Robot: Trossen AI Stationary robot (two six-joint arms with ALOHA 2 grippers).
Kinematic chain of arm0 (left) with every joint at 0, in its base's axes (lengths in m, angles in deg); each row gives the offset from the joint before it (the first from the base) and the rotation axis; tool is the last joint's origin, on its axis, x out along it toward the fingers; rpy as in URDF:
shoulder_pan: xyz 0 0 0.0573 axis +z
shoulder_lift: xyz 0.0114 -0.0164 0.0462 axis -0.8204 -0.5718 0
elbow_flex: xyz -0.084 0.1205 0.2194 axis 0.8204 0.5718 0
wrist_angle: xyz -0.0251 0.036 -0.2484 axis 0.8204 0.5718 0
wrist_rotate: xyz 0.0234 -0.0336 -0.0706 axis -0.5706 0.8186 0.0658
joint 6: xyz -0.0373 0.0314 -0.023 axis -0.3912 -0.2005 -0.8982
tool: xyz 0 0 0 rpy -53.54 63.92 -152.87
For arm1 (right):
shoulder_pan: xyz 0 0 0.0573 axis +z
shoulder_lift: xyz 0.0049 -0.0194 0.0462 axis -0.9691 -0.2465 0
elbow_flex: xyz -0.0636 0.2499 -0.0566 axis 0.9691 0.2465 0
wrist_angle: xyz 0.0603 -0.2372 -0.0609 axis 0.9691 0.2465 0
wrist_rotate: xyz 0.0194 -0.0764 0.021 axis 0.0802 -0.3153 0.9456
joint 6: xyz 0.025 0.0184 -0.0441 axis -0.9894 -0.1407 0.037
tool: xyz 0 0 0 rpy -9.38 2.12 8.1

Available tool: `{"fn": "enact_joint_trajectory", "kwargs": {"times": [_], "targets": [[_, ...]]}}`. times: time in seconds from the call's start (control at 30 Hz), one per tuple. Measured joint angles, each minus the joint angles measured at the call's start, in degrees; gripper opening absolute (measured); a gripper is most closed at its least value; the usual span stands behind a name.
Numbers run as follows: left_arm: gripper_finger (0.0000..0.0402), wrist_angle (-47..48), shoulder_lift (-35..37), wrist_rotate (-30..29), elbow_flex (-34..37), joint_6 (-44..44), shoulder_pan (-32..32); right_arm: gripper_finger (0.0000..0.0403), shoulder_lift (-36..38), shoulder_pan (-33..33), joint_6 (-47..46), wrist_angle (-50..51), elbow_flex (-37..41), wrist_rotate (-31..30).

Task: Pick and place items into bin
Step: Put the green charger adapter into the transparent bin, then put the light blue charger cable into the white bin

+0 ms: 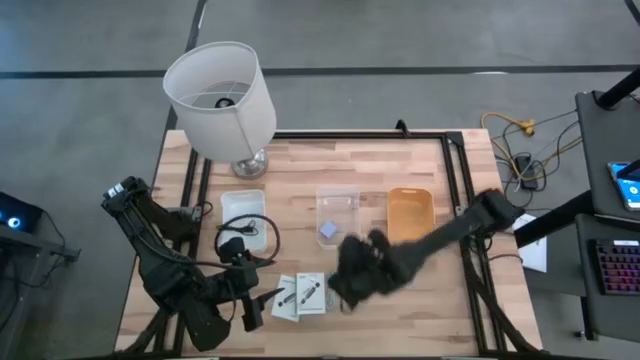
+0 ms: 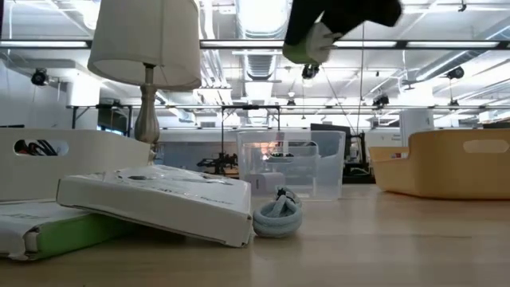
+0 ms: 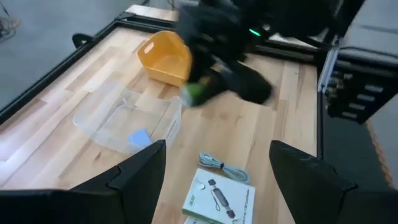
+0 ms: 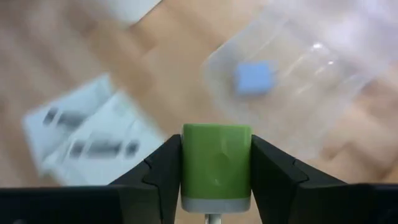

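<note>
Right wrist view shows the right gripper point(image 4: 216, 168) grasping the green piece point(image 4: 216, 163) between its fingers, lower centre, while the left gripper point(image 3: 217, 165) hangs released.

A white lampshade point(image 1: 220, 97) tops a table lamp whose silver base point(image 1: 249, 163) stands at the far left of the wooden table point(image 1: 420, 300); a black frame point(image 1: 455, 190) edges the tabletop; off the table's right side lie a yellow cable point(image 1: 515, 127) on the grey floor, a keyboard point(image 1: 612, 268) and a lit screen point(image 1: 627, 183).
</note>
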Motion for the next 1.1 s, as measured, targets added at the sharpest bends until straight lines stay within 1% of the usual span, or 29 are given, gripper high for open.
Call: {"fn": "enact_joint_trajectory", "kwargs": {"times": [0.07,0.17,0.23,0.3,0.37,0.4,0.5,0.57,0.7,0.73,0.8,1.0,1.1], "targets": [[0.0269,0.0,0.8,-1.0,0.0,-1.0,0.2,0.0143,1.8,-3.8,3.8,-0.1,0.4,2.5],[0.0269,0.1,2.1,-1.6,0.0,-1.1,0.3,0.0144,2.2,-9.3,12.3,-0.8,1.1,6.6],[0.0269,0.2,2.8,-1.6,0.0,-1.1,0.3,0.0144,2.1,-12.6,18.1,-2.9,2.7,9.1],[0.0269,0.2,3.2,-2.1,0.0,-1.1,0.4,0.0145,2.1,-15.8,23.0,-5.9,5.1,13.1],[0.0269,0.3,3.5,-2.8,0.0,-1.1,0.7,0.0145,2.1,-19.1,25.0,-6.0,7.7,15.8],[0.0269,0.5,3.6,-3.0,0.0,-1.0,1.0,0.0145,2.1,-20.7,25.4,-6.1,9.0,16.1],[0.0269,0.5,3.6,-3.7,0.0,-1.8,1.7,0.0145,2.3,-24.5,30.5,-10.2,11.9,18.1],[0.0269,0.6,3.6,-4.6,0.0,-2.8,2.4,0.0145,2.4,-26.3,34.0,-13.8,12.7,20.8],[0.0269,0.6,3.7,-4.7,0.0,-2.6,4.4,0.015,1.4,-28.7,37.6,-14.1,12.8,24.3],[0.0269,0.7,3.7,-4.8,0.0,-2.6,4.9,0.0155,1.0,-28.9,38.2,-13.7,12.9,24.3],[0.0269,1.1,3.9,-4.8,0.0,-2.6,5.8,0.0169,0.4,-29.0,39.0,-12.7,13.1,22.3],[0.0269,1.8,4.0,-4.7,0.0,-2.4,8.0,0.024,0.3,-27.8,40.3,-13.2,13.0,21.8],[0.0269,2.5,4.4,-4.5,0.0,-2.4,8.6,0.0269,0.8,-26.9,41.0,-13.3,13.0,20.0]]}}
